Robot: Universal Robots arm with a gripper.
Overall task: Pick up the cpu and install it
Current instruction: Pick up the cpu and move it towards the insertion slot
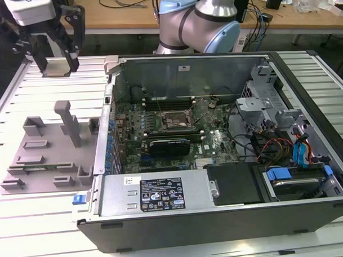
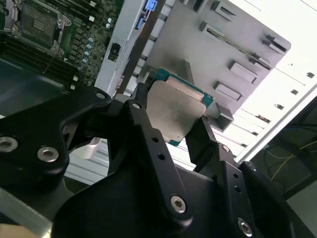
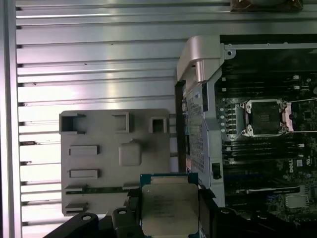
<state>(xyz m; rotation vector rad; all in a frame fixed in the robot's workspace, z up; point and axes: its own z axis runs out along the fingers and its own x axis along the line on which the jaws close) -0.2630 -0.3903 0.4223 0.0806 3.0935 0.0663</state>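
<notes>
Gripping the cpu (image 2: 177,110) by opposite edges in the closed pincer (image 1: 57,65), silver top showing in both wrist views, aloft over the slatted worktop (image 1: 28,224) at the exterior view's left. Just beyond, grey fixture block (image 3: 104,158) lying on the slats. Further out, open computer case (image 1: 248,219); motherboard socket frame (image 3: 263,118) well apart from the cpu.

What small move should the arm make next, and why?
Probably carry the cpu sideways toward the socket. The gripper is shut on the cpu and holds it in the air outside the case, near the fixture, and the socket looks empty.
</notes>
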